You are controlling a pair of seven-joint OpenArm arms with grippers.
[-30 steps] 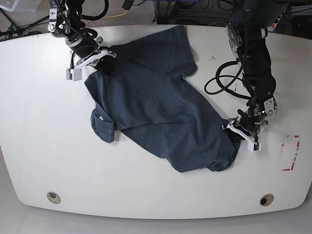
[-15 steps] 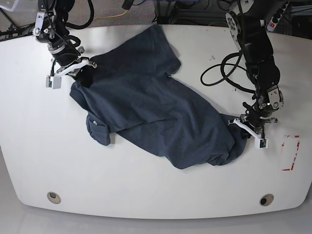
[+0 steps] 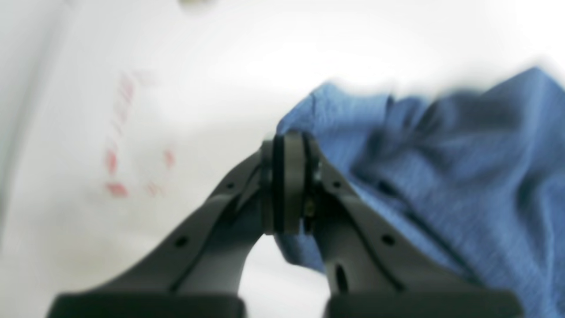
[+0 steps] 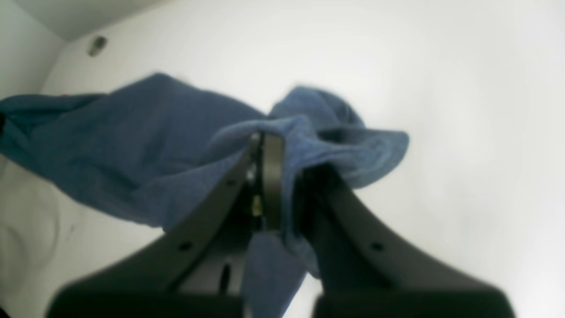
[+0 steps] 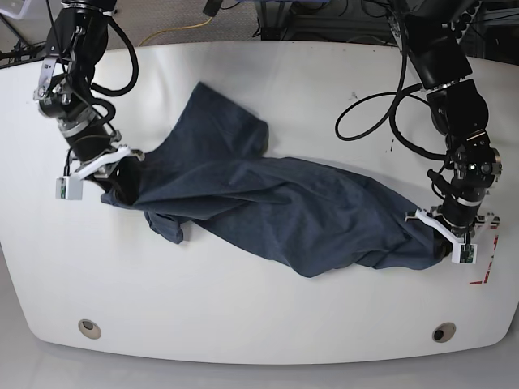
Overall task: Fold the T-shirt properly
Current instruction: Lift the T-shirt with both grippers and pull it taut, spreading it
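T-shirt (image 5: 276, 207) stretched across white table (image 5: 259, 316), left claw (image 5: 444, 243) and right claw (image 5: 109, 174) pinching it

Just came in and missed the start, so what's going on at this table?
A two-armed robot is working on a dark blue T-shirt on the white table. The left gripper is shut on one end of it, near the red marks; the right gripper is shut on the opposite end. The shirt is stretched between them, wrinkled and not yet folded.

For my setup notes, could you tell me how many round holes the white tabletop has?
2: one round hole near the white tabletop's front edge on the base view's left, another on its right. Cloth may hide others.
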